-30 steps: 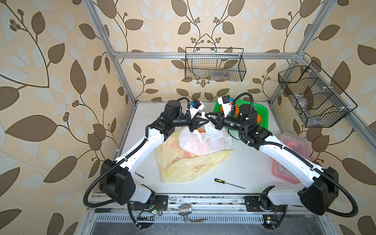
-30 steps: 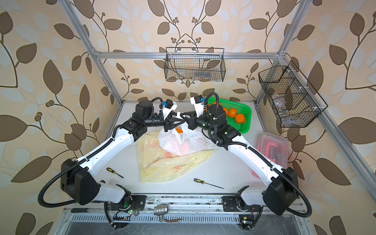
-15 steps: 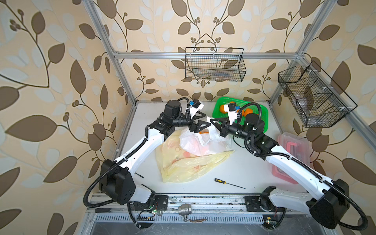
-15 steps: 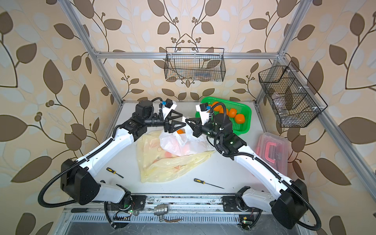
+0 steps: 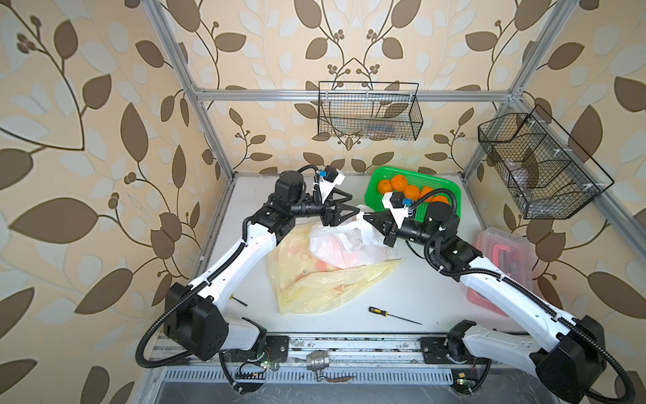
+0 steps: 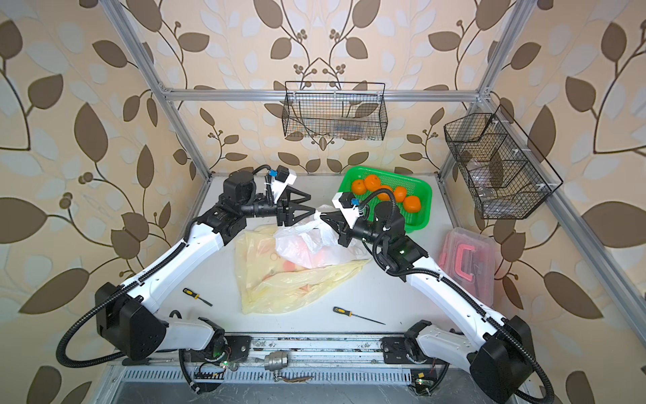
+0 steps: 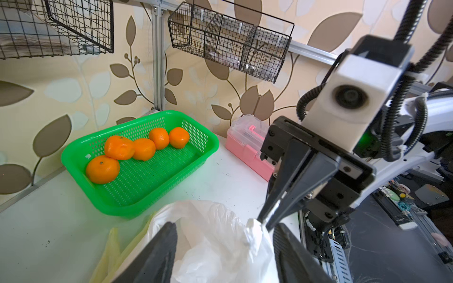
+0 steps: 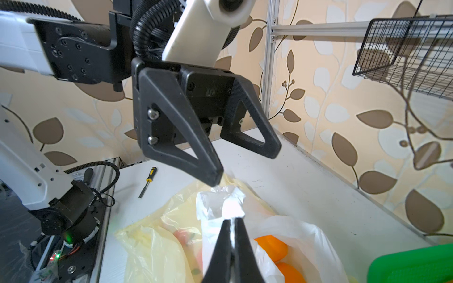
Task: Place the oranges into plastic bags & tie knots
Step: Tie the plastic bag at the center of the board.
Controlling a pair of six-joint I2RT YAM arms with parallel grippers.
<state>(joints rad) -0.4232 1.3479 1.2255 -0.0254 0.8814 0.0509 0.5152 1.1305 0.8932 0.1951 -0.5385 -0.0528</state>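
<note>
A translucent white plastic bag [image 5: 346,245] [image 6: 307,248] lies on two pale yellow plastic bags [image 5: 314,283] [image 6: 279,283] mid-table. Two oranges [image 8: 272,247] show inside the white bag. My right gripper [image 5: 365,215] [image 8: 232,220] is shut on the white bag's bunched handle [image 7: 252,230] and holds it up. My left gripper [image 5: 354,205] [image 7: 224,225] faces it, open, with the handle's end between its fingers [image 8: 213,176]; one tip stands just at the plastic. Several loose oranges [image 5: 398,183] [image 7: 144,148] lie in the green basket [image 7: 73,152]. No knots show.
The green basket [image 5: 451,185] stands at the back right, right behind my right wrist. A clear box with a pink handle [image 5: 503,255] sits at the right edge. Two screwdrivers [image 5: 384,313] [image 6: 195,296] lie near the front. Wire baskets [image 5: 367,112] [image 5: 535,164] hang on the walls.
My left gripper's jaws have spread apart around the handle. My right wrist has come down and toward the front, still shut on the white bag's handle.
</note>
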